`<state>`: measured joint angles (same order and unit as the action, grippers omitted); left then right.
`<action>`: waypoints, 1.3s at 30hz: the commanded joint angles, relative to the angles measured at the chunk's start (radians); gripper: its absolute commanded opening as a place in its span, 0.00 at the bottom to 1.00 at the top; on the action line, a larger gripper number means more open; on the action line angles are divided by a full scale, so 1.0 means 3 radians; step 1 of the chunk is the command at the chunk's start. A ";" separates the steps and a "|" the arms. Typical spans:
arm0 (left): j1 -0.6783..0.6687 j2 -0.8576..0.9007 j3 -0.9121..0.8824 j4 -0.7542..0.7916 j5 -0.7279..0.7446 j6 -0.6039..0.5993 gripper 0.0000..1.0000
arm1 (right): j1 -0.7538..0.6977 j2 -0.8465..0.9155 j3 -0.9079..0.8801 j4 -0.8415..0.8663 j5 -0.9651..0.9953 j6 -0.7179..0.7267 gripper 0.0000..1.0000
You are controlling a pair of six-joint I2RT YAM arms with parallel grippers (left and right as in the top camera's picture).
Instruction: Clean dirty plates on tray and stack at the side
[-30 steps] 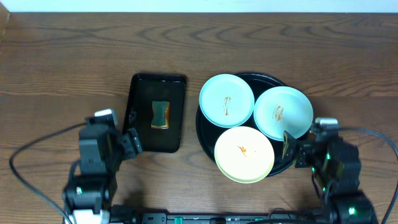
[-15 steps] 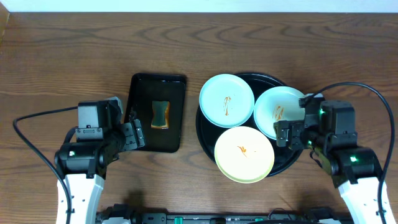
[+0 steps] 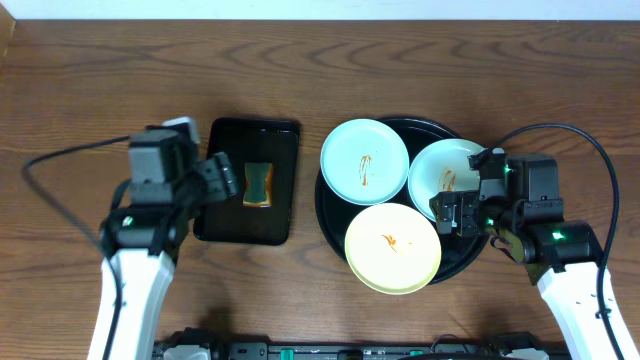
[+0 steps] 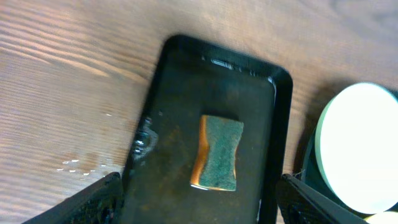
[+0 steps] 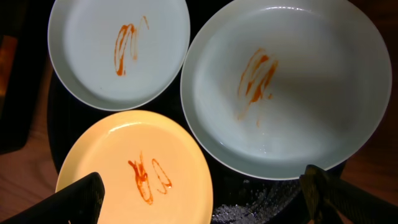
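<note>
Three plates with orange-brown smears lie on the round black tray point(image 3: 330, 205): a mint-blue plate point(image 3: 364, 160) at the left, a second mint-blue plate point(image 3: 450, 175) at the right, a pale yellow plate point(image 3: 392, 248) in front. In the right wrist view they show as the left blue plate point(image 5: 118, 50), the right blue plate point(image 5: 283, 87) and the yellow plate point(image 5: 134, 168). My right gripper point(image 3: 450, 212) point(image 5: 202, 202) is open and empty above the tray, between the yellow and the right blue plate. My left gripper point(image 3: 225, 178) point(image 4: 199, 208) is open and empty above the rectangular tray.
A small rectangular black tray point(image 3: 225, 215) point(image 4: 168, 155) lies left of the round tray, with a green and orange sponge point(image 3: 258, 184) point(image 4: 217, 152) on it. Bare wooden table point(image 3: 100, 90) lies all round. Cables trail from both arms.
My left arm has moved up and right, over the rectangular tray's left side. My right arm has moved left, over the round tray. The plates and the sponge have not moved.
</note>
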<state>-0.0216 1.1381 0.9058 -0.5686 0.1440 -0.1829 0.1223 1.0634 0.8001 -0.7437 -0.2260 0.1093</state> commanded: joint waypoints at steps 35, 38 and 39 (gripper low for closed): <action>-0.0659 0.1662 0.0141 0.0605 -0.0347 0.0018 0.08 | -0.0013 0.0006 0.0056 -0.0001 -0.0036 -0.0042 0.99; -0.0659 0.1424 0.0193 0.0608 -0.0465 0.0015 0.08 | -0.0013 0.0006 0.0056 -0.0001 -0.0036 -0.0042 0.99; -0.0659 0.1349 0.0193 0.0607 -0.0540 0.0006 0.07 | -0.0013 0.0006 0.0056 -0.0003 -0.0037 -0.0042 0.99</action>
<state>-0.2188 1.6295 0.9077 -0.3897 0.0380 -0.1825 0.1223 1.0649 0.8005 -0.7433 -0.2295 0.1093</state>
